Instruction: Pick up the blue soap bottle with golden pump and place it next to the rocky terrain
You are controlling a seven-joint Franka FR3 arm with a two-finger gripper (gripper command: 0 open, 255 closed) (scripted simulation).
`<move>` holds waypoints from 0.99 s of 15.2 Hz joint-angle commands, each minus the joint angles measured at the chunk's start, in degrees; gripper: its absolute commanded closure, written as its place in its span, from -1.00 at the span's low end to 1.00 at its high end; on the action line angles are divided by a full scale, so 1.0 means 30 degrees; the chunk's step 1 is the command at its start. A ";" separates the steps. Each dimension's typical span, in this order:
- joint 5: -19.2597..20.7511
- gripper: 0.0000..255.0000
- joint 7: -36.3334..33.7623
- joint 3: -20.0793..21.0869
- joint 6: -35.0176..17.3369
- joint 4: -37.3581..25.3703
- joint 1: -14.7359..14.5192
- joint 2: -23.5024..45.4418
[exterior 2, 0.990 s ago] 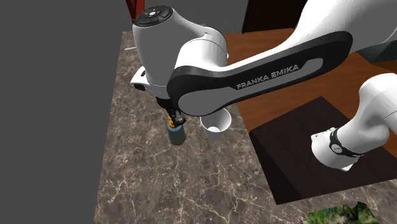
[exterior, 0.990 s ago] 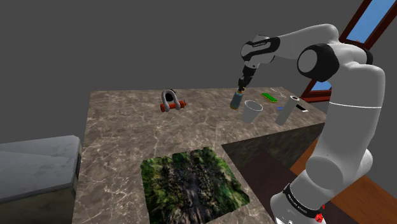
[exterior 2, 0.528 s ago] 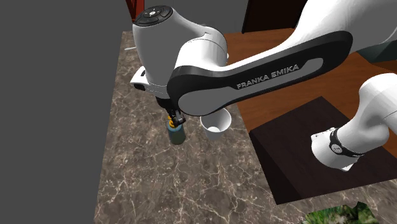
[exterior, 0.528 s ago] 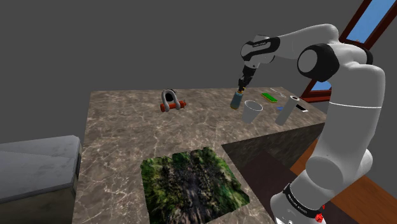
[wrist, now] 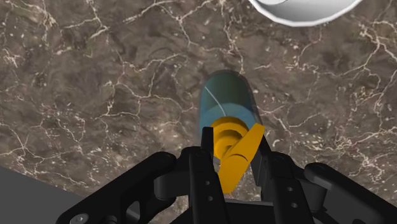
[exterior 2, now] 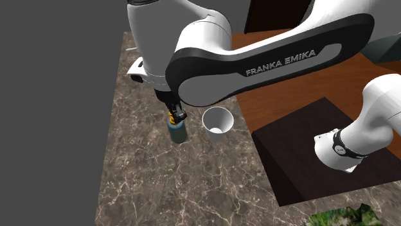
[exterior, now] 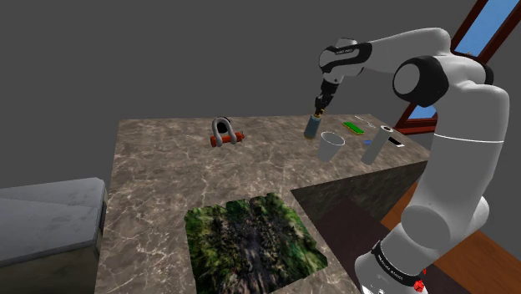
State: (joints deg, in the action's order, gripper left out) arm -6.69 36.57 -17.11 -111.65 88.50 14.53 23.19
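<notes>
gripper (wrist: 233, 147): closed on the yellow pump (wrist: 229, 135)
bottle (wrist: 225, 102): held upright, straight under the gripper
rocky mat (exterior: 253, 242): well apart, down-left in the shoulder view

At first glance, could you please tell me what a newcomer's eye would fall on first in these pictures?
The big white arm dominates, arching over the marble counter with its black gripper clasped on the golden pump of a blue-green soap bottle, right beside a white cup. Next comes the mossy green rocky terrain patch, low in the middle of the shoulder view.
</notes>
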 commanded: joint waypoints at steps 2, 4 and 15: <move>0.0064 1.00 -0.0041 -0.0033 0.0748 -0.0599 0.0013 -0.0155; 0.0096 1.00 -0.0065 -0.0051 0.1226 -0.1006 0.0025 -0.0231; 0.0162 1.00 -0.0148 -0.0121 0.4015 -0.3734 0.0183 -0.0305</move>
State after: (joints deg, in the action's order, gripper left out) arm -6.19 36.09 -17.44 -100.57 78.33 14.97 22.20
